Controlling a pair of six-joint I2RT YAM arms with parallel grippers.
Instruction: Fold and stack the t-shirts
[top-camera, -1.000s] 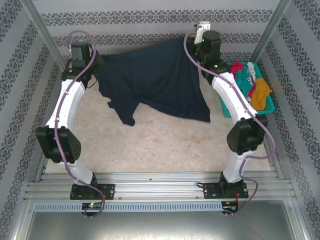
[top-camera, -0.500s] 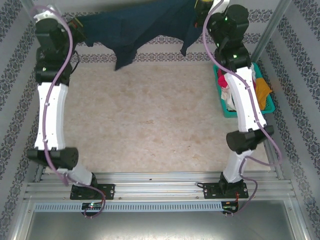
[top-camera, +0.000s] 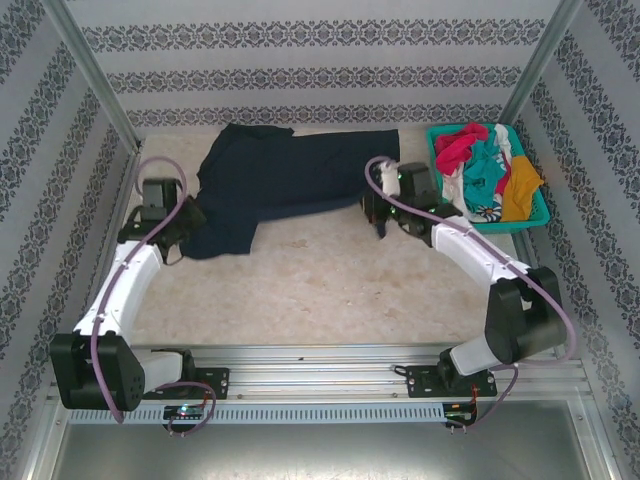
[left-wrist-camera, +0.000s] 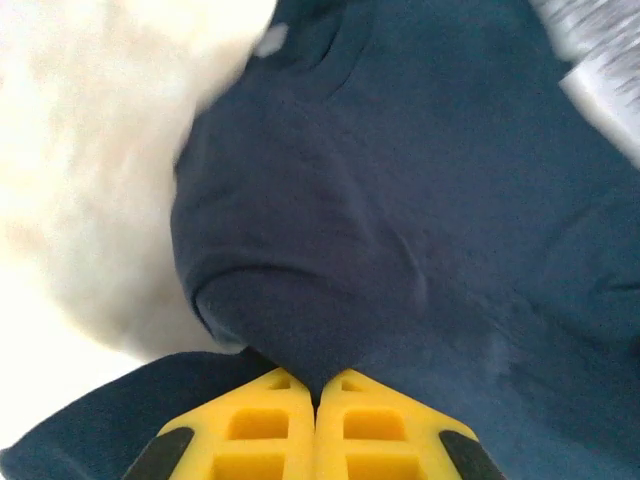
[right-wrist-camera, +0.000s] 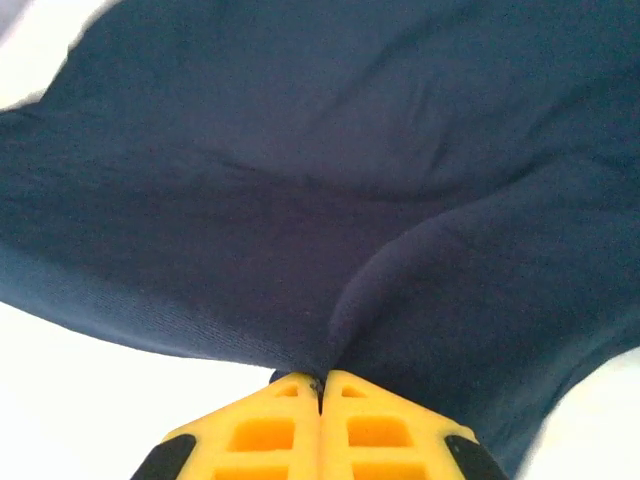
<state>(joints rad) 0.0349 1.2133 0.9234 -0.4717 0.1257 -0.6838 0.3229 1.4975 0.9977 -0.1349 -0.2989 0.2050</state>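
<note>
Fabric meets table: the navy t-shirt (top-camera: 290, 175), which half a second ago hung high between both raised arms, now lies spread on the table (top-camera: 320, 280) just left of the teal basket (top-camera: 520, 224), its far edge level with the basket's far rim. One corner reaches almost to the basket; the opposite end trails away from it and toward the near side.

The left gripper (top-camera: 190, 215), well away from the basket at the shirt's far-left near corner, is seen in its wrist view (left-wrist-camera: 316, 400) with yellow fingers (left-wrist-camera: 250, 425) pressed together on a pucker of navy cloth. The right gripper (top-camera: 372, 205), close beside the basket's near-left corner, likewise shows in its own view (right-wrist-camera: 320, 385) with fingers (right-wrist-camera: 255, 430) closed on a pinched fold of the same shirt.

The drop does not yet complete the laying-out step. The shirt is down but not flat, with its left side bunched and hem uneven, so folding has not begun. The red-pink shirt (top-camera: 455, 150), teal shirt (top-camera: 487, 172) and mustard-orange shirt (top-camera: 522, 192) wait heaped inside the basket.
</note>
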